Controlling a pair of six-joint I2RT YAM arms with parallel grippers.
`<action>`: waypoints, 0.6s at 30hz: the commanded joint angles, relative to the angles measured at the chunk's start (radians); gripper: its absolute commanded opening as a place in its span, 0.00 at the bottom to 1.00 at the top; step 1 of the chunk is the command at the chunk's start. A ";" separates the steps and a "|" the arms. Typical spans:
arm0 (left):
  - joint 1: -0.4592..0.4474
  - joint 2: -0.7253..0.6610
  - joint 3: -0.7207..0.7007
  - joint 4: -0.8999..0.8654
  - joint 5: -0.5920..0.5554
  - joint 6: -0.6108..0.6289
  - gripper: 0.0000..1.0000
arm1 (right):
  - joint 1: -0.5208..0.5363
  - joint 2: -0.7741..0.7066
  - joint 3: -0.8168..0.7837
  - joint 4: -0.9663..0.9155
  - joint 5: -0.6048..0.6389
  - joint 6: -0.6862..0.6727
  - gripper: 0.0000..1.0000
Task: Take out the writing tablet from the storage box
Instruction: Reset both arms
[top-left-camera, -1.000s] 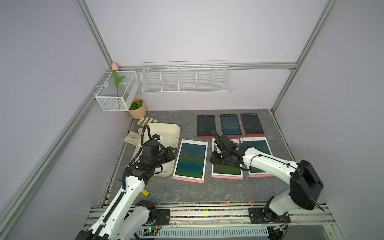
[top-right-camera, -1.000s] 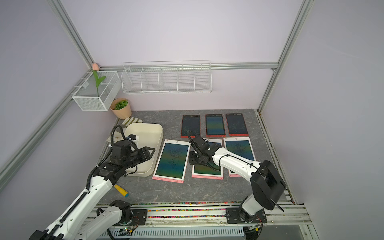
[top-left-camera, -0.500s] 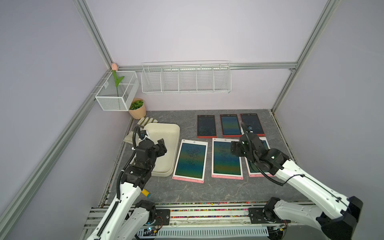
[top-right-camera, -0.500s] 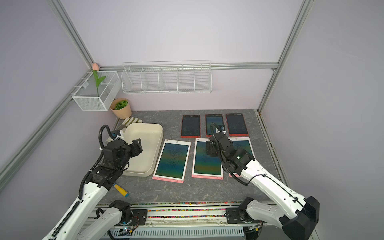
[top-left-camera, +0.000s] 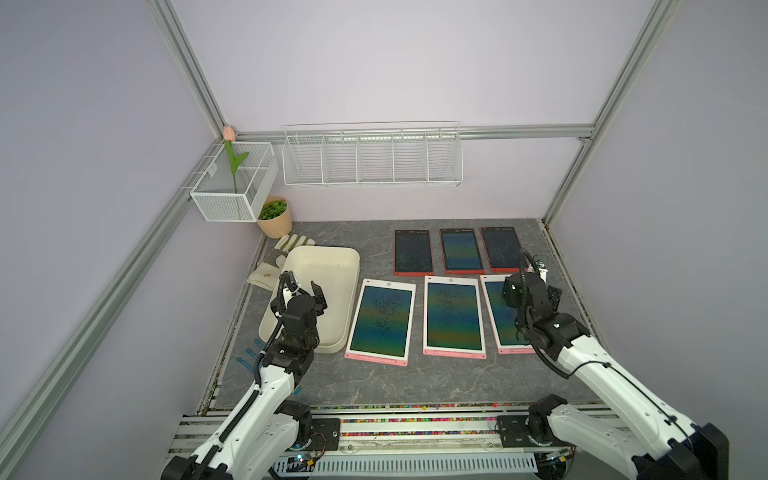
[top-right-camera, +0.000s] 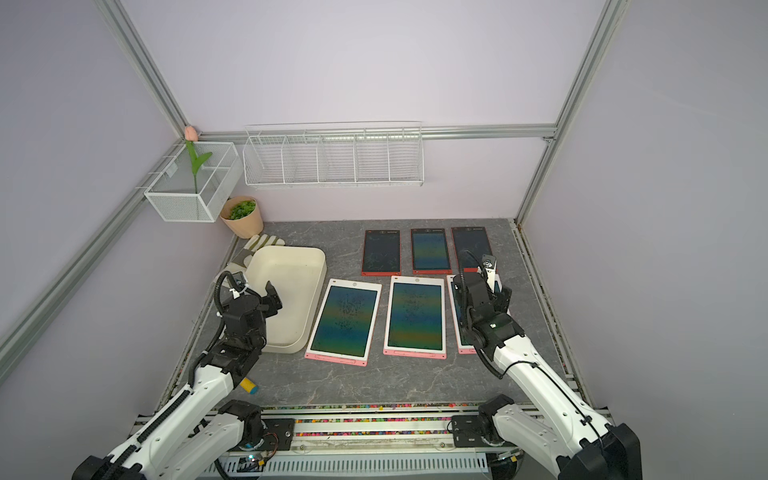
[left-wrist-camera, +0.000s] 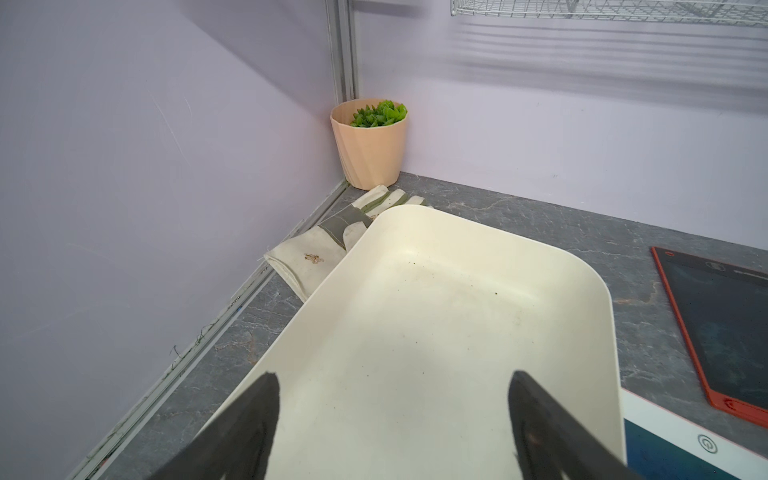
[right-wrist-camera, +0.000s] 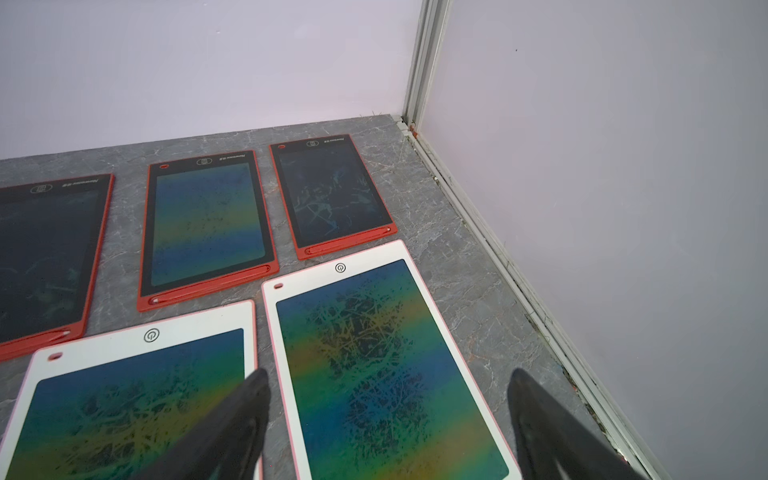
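As the storage box (top-left-camera: 328, 270) looks empty, both arms should be raised clear of the writing tablets (top-left-camera: 454, 316). The left gripper (left-wrist-camera: 392, 376) and right gripper (right-wrist-camera: 388, 372) are spread wide, with nothing held.

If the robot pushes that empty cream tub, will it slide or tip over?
Probably slide: the storage box is shallow and wide, sitting low on the smooth table. It looks empty and thin-walled, so likely light. One corner seems to overlap a glove, so it might rock.
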 joint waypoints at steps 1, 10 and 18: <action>0.020 0.068 -0.044 0.212 -0.049 0.078 0.86 | -0.048 0.023 -0.050 0.120 -0.107 -0.125 0.90; 0.114 0.324 -0.029 0.437 0.071 0.127 0.87 | -0.248 -0.002 -0.271 0.460 -0.380 -0.236 0.90; 0.131 0.540 -0.025 0.640 0.138 0.177 0.88 | -0.357 0.153 -0.399 0.834 -0.516 -0.274 0.90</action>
